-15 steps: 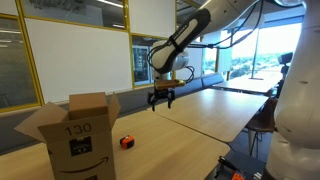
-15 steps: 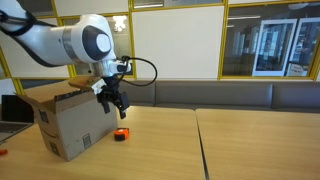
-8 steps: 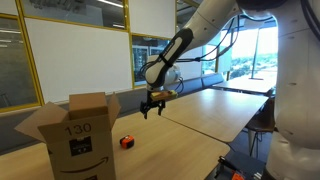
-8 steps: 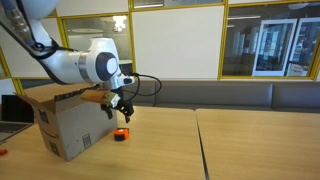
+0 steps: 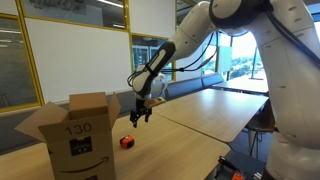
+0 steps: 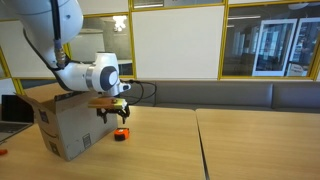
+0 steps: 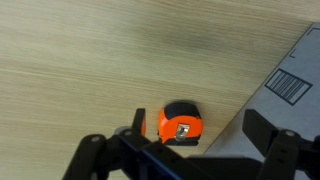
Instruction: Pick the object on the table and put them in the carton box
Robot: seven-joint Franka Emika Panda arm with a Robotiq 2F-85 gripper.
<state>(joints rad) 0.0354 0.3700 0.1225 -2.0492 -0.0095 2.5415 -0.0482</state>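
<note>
You're on the approach: the jaws hang wide open and empty above the orange tape measure (image 7: 180,124), which lies on the counter (image 5: 190,118) just beside the box (image 5: 75,135) (flaps up). Next, descend straight and straddle it. The counter is pale wood grain, in a glass-walled office.

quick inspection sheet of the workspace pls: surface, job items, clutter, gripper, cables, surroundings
surface: light wood table, seam between two tabletops
job's things: orange-and-black tape measure lying on the table beside the carton box; box upright, flaps open
clutter: dark item behind the box, too unclear to name
grippers: gripper open, above the tape measure, not touching it
cables: black cable looping off the wrist
surroundings: glass partitions with yellow frames
</note>
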